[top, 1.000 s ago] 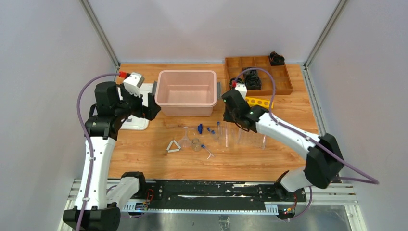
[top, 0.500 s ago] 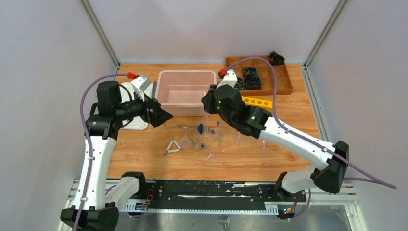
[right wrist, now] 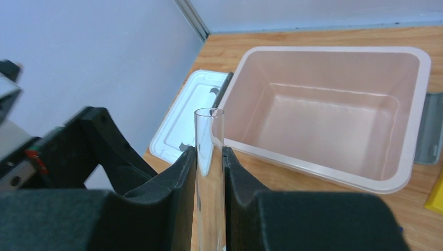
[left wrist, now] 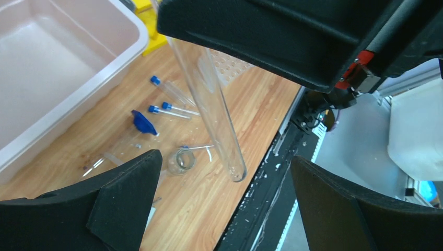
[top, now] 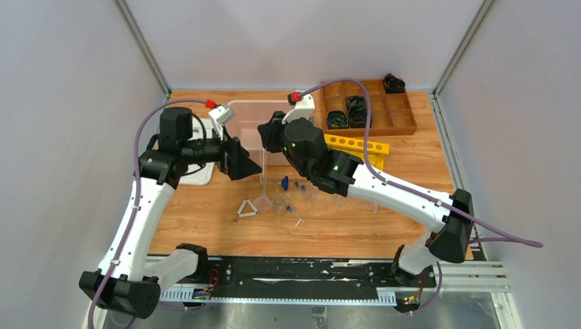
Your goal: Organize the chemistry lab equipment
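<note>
My right gripper (right wrist: 209, 151) is shut on a long clear tube (right wrist: 209, 125) with no cap, holding it upright above the table in front of the pink bin (right wrist: 334, 178). In the top view that tube (top: 263, 175) hangs below the right gripper (top: 269, 140). My left gripper (top: 252, 163) stands wide open just left of it. In the left wrist view the tube's rounded end (left wrist: 235, 170) sits between the open fingers (left wrist: 125, 193). Small blue-capped tubes (top: 299, 185), a clear funnel (top: 264, 201), a small jar (top: 279, 203) and a white triangle (top: 246, 208) lie on the wood. A clear tube rack (top: 353, 199) stands to their right.
A yellow rack (top: 356, 144) lies behind my right forearm. A wooden compartment tray (top: 401, 113) with black coiled bundles (top: 349, 113) sits at the back right. A white lid (top: 195, 175) lies left of the bin. The table's black front rail (left wrist: 271, 183) runs along its front edge.
My right arm has swung left from the clear rack toward the bin, carrying the long tube. My left gripper has moved right, and the tube's end now lies between its open fingers.
</note>
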Controlling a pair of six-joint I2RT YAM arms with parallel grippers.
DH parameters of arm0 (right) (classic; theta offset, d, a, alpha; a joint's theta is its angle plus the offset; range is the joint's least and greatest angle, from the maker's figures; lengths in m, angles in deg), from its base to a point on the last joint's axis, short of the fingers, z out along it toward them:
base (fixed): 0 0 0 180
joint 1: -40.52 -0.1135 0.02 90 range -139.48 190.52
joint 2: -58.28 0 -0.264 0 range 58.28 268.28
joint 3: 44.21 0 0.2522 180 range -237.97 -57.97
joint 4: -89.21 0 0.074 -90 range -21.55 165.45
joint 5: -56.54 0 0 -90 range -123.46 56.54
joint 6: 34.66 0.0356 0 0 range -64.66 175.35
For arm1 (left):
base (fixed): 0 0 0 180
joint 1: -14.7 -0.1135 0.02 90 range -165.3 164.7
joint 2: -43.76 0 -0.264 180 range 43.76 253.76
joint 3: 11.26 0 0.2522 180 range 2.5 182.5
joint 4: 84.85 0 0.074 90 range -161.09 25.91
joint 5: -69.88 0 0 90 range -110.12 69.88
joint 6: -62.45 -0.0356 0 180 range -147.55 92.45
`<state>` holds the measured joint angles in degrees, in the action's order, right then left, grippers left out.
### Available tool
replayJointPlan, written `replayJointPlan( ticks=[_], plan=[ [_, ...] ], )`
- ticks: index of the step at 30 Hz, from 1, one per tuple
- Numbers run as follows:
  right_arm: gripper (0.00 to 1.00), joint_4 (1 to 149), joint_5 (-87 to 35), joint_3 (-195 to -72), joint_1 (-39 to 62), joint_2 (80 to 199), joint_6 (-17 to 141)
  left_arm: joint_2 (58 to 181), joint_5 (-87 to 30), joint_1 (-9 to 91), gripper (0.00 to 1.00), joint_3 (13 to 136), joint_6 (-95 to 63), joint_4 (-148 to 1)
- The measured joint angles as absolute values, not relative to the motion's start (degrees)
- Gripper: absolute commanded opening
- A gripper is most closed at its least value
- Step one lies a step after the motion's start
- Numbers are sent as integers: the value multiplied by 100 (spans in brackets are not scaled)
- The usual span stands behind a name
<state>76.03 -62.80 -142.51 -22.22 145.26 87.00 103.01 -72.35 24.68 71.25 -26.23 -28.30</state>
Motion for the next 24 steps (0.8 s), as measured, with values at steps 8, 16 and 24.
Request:
replayJointPlan(
  ticks=[8,16,24],
  plan=[
    [0,8001,-6309,-14268,-2237,14528,8694,10578,-7171,2745,86,7117,-2312,-3123],
    [0,8294,-6195,-14266,-2292,14526,8611,10642,-7174,2802,40,7020,-2168,-3287],
    [52,8270,-6027,-14259,-2327,14471,8530,10631,-7220,2798,10,6988,-2188,-3320]
  ],
)
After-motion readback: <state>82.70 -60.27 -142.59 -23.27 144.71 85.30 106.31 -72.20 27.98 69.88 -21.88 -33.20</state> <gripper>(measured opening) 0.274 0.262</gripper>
